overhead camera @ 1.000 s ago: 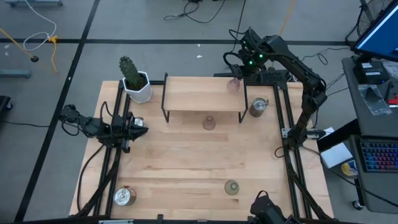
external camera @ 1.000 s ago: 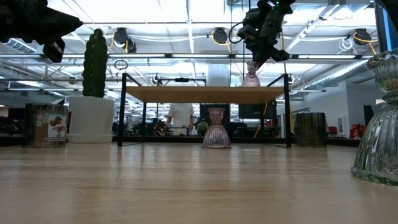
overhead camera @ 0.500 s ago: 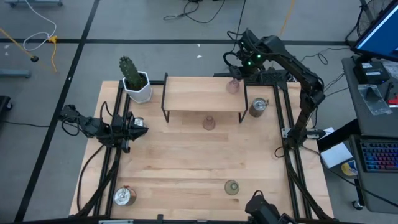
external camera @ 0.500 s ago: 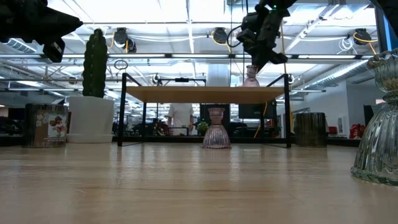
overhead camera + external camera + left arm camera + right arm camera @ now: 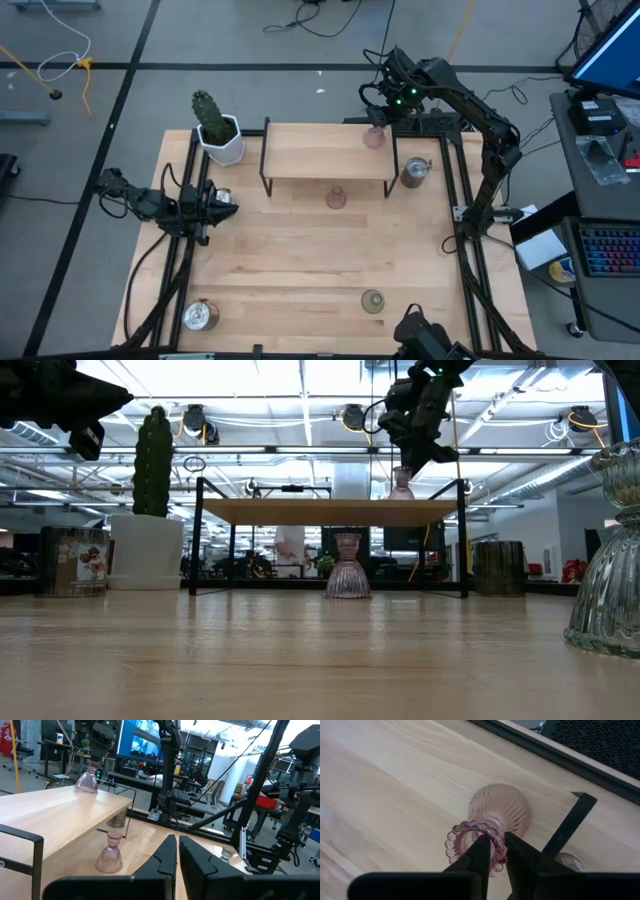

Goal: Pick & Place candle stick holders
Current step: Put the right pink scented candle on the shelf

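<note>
One pink holder (image 5: 492, 820) stands on shelf (image 5: 325, 152) near its back right corner, right tool (image 5: 493, 851) opening its narrow jaws around its beaded rim; a crooked release could tip it off.

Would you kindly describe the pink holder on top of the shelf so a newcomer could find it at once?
Find the raised wooden shelf at the table's far side. Near its right end stands a pale pink ribbed holder, directly under the right tool. The other pink holder sits lower, on the table under the shelf's front edge.
</note>
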You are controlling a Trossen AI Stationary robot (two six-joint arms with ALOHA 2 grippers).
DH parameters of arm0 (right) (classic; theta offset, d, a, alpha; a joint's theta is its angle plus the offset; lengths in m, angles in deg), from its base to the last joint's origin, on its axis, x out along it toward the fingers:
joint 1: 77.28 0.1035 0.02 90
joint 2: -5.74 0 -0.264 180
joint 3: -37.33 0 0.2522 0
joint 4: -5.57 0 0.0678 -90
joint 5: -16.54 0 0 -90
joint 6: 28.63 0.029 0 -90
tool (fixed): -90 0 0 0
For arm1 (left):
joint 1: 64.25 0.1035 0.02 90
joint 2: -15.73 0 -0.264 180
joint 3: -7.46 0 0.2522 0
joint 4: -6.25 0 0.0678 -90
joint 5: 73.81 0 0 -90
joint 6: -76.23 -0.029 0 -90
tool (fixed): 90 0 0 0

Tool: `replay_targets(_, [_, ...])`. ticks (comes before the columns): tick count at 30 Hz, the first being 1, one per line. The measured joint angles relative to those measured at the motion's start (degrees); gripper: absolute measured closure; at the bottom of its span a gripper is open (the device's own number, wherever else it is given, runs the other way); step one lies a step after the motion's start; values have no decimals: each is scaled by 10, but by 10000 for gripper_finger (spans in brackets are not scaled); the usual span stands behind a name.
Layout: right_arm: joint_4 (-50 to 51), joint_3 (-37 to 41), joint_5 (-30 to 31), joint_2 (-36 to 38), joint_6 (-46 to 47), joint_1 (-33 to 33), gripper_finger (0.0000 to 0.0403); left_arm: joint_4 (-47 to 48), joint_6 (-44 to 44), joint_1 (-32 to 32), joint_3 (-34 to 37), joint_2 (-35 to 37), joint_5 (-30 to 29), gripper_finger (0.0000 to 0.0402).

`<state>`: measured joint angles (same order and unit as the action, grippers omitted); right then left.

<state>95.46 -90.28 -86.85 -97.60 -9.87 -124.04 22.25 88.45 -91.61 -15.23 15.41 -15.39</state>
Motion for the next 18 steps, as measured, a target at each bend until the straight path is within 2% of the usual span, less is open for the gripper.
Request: replay_targets(18, [-14, 0, -2, 0, -20, 0, 335, 1, -1, 0, 0, 0, 0, 380])
